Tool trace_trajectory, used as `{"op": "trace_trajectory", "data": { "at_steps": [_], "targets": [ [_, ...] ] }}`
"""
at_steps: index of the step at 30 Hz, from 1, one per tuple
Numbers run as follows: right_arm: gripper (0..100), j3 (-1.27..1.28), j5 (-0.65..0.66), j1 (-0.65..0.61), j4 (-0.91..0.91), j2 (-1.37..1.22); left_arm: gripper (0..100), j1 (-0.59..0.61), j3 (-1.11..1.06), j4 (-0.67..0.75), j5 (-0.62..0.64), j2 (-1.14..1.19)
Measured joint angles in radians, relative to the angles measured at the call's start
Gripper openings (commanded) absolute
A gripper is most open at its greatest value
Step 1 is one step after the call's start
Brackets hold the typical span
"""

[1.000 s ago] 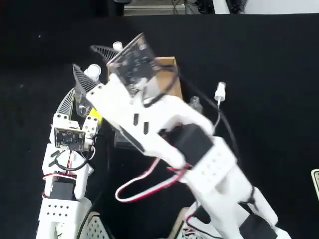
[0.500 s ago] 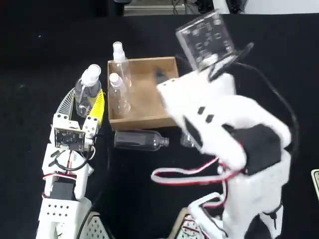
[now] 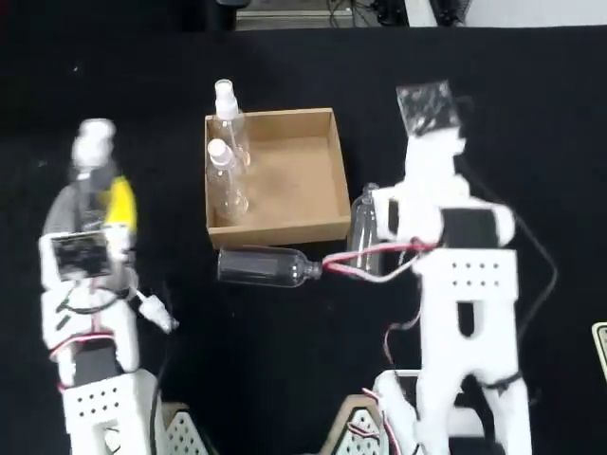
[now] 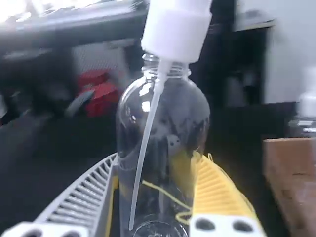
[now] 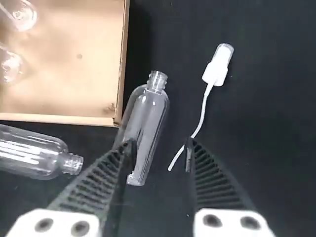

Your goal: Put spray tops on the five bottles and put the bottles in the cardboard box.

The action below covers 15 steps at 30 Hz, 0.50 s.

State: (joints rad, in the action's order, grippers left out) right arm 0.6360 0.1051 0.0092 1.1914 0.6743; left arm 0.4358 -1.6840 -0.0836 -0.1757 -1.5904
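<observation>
Two bottles [image 3: 228, 185] in box [image 3: 285, 230], bottle [image 3: 261, 266] in front

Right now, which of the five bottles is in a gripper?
The topped bottle clamped between the left gripper's fingers; two others stand in the cardboard box, two topless ones are on the table.

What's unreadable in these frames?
- Left wrist view: whether the spray top is screwed onto the held bottle; it is blurred, and the edge cuts off its tip.
- High view: left hand blurred.
- High view: uncapped bottle partly hidden under the right arm.
</observation>
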Motion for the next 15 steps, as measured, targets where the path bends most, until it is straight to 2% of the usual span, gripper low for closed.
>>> {"op": "trace_trajectory", "data": {
  "at_steps": [7, 15],
  "targets": [
    [13.1, 0.408, 0.000, -0.120, -0.259, 0.209, 3, 0.255, 0.000, 0.020, 0.238, 0.000],
    [13.1, 0.647, 0.000, -0.173, -0.388, 0.350, 3, 0.275, 0.000, 0.201, 0.282, 0.006]
  ]
}}
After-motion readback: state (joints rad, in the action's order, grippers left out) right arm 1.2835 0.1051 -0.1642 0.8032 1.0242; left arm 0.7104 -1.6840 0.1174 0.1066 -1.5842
